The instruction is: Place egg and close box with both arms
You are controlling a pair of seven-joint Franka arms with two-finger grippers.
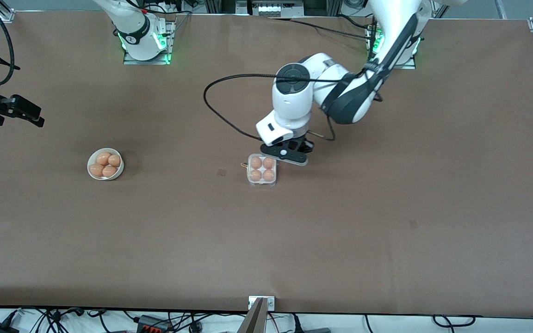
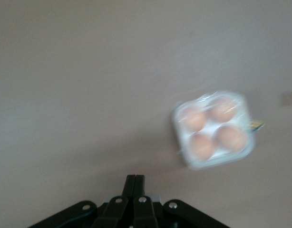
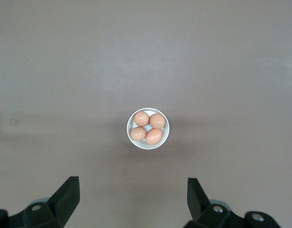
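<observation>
The box [image 1: 262, 170] sits on the brown tabletop [image 1: 387, 208] near its middle, and serves here as the landmark. Its four round cells each hold an orange-brown egg [image 1: 256, 163], and the clear lid lies down over them; in the left wrist view the box [image 2: 214, 129] shows as a whitish square with rounded corners, the four eggs [image 2: 195, 119] seen through the plastic. A small yellowish tab sticks out from one edge of the box.

The left gripper [image 1: 289, 155] hangs low over the tabletop just beside the box, toward the left arm's end of the table and slightly farther from the front camera than the box. The left wrist view shows the left gripper [image 2: 135, 183] with its jaws pressed together, holding nothing, the box lying apart from them.

A round white bowl [image 1: 105, 164] stands well apart from the box, toward the right arm's end of the table, with four more brown eggs in it. The right gripper [image 1: 14, 111] is raised high at the edge of the front view, farther toward that end than the bowl. In the right wrist view the right gripper [image 3: 131, 197] has its jaws spread wide and empty, with the bowl [image 3: 148, 128] on the tabletop below, and the arm waits.
</observation>
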